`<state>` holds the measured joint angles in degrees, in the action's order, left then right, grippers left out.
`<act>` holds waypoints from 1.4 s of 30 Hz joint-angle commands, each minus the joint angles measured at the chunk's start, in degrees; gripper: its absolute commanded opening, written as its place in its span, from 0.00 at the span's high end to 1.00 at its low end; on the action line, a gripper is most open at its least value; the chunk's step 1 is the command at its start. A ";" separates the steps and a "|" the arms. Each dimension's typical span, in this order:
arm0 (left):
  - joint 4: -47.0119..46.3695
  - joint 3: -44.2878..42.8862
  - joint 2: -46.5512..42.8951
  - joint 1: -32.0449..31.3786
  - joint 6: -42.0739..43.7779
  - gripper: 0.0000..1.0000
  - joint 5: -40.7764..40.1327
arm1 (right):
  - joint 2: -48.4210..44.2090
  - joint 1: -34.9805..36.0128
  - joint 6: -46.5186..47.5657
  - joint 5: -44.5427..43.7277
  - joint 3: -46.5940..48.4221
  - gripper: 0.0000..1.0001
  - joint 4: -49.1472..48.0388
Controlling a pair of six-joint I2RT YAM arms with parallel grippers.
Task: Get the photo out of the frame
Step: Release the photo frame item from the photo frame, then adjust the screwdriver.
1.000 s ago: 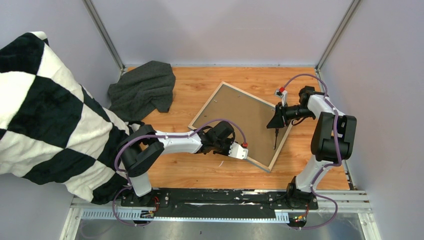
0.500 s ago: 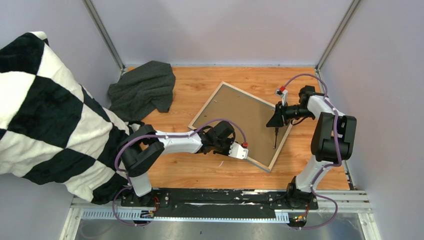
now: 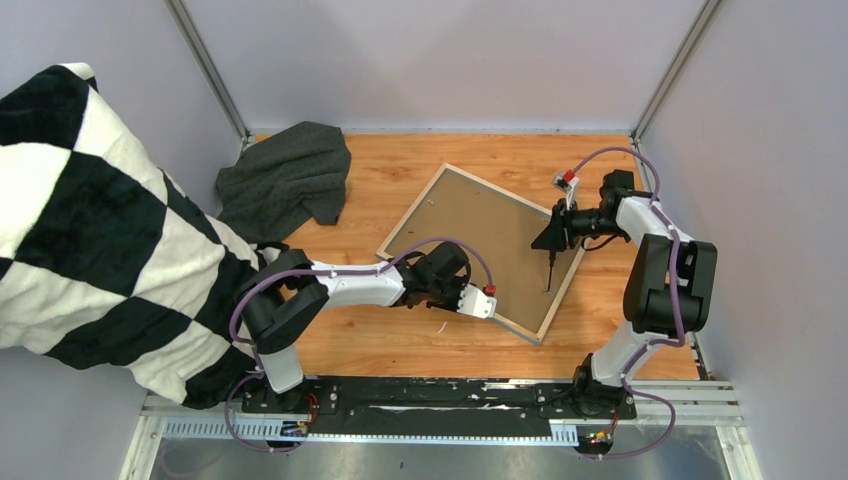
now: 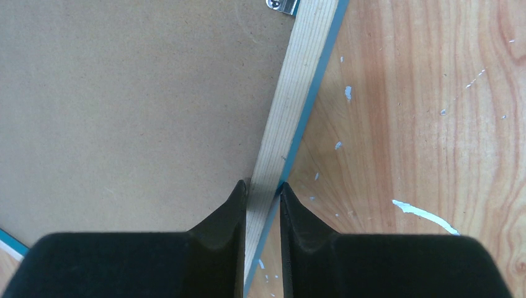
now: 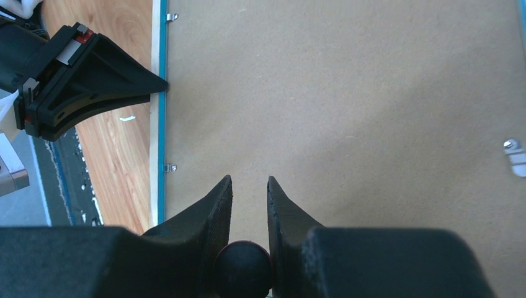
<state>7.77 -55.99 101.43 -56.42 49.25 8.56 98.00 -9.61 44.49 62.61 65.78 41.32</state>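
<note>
On lilac-walled orange wooden desk point(image 3: 400, 345), left jaws clamp blue-fronted wooden frame point(image 4: 294, 93) at six o'clock; right jaws pinch black knobbed rod point(image 5: 243, 270); right elbow shifted outward.

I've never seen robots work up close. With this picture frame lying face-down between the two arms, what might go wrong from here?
1. The left gripper pinches only the thin edge of the frame, so the frame may slip or swivel if pushed.
2. The right gripper holds a thin tool by its round knob. The tool might twist in the grip, miss the small metal clips and scratch the backing board.
</note>
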 commanded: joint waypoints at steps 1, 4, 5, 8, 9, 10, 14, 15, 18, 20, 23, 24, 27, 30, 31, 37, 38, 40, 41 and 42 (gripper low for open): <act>5.24 1.67 4.92 0.28 -1.87 1.00 0.12 | -3.02 0.38 -1.81 2.16 -1.20 1.00 -4.30; 5.31 1.64 4.96 0.28 -1.88 1.00 0.12 | -3.26 0.38 -2.84 2.25 -1.24 1.00 -4.86; 5.28 1.67 4.92 0.26 -1.87 1.00 0.08 | -3.25 0.38 -3.31 2.36 -0.91 1.00 -4.73; 5.09 1.71 4.72 0.33 -2.03 1.00 0.30 | -4.09 0.38 -4.11 3.26 -0.12 1.00 -3.66; 4.99 1.80 4.48 0.35 -2.05 1.00 0.12 | -4.65 0.45 -5.14 3.12 0.26 1.00 -3.63; 4.53 1.99 4.15 0.35 -2.14 1.00 -0.27 | -5.11 0.56 -6.29 2.93 0.78 1.00 -3.62; -0.59 4.94 0.49 0.42 -3.00 0.93 -3.31 | -7.79 1.30 -12.50 0.94 2.55 1.00 -4.13; -2.10 6.11 -0.99 0.43 -3.36 0.86 -4.35 | -8.66 1.58 -13.71 0.52 2.63 1.00 -4.51; -6.42 9.53 -6.46 0.52 -4.12 0.53 -6.99 | -12.43 2.55 -19.23 -1.66 1.37 1.00 -8.51; -7.23 10.93 -9.61 0.59 -3.87 0.02 -8.29 | -15.01 2.98 -23.04 -2.47 0.01 1.00 -12.06; -7.06 11.40 -14.08 0.77 -3.70 0.00 -12.37 | -18.24 3.27 -27.05 -1.70 -1.18 1.00 -16.34; -5.79 11.00 -15.61 0.97 -3.12 0.00 -13.02 | -19.12 3.28 -28.86 -1.33 -1.43 1.00 -17.87; -8.50 10.07 -20.68 1.68 -8.34 0.00 -19.18 | -21.42 3.28 -35.46 0.42 -2.76 1.00 -23.76; -2.72 5.85 -26.06 3.54 -9.96 0.00 -15.64 | -24.39 3.28 -45.93 -0.43 -5.19 1.00 -32.44; -2.40 5.16 -28.27 4.31 -11.08 0.00 -13.19 | -25.37 3.32 -49.64 -1.29 -6.17 1.00 -35.75; 7.00 -8.86 -29.29 6.64 -17.60 0.00 0.18 | -29.79 3.40 -73.19 -10.38 -11.07 1.00 -51.46; 9.90 -12.21 -27.54 6.79 -18.52 0.01 3.25 | -30.02 3.52 -76.96 -12.41 -11.22 1.00 -51.60; 11.74 -15.36 -25.53 6.85 -19.58 0.04 10.39 | -29.81 3.63 -82.73 -12.97 -10.33 1.00 -51.40; 12.00 -16.44 -24.80 6.88 -20.50 0.07 13.73 | -29.65 3.63 -85.81 -13.80 -9.98 1.00 -50.94; 12.70 -17.86 -23.68 6.85 -21.47 0.10 16.47 | -29.54 3.63 -89.68 -14.88 -10.00 1.00 -50.68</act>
<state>11.46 -70.24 73.93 -49.87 32.73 9.85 69.01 -6.83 -25.82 53.10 55.35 -4.60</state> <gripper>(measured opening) 0.942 0.271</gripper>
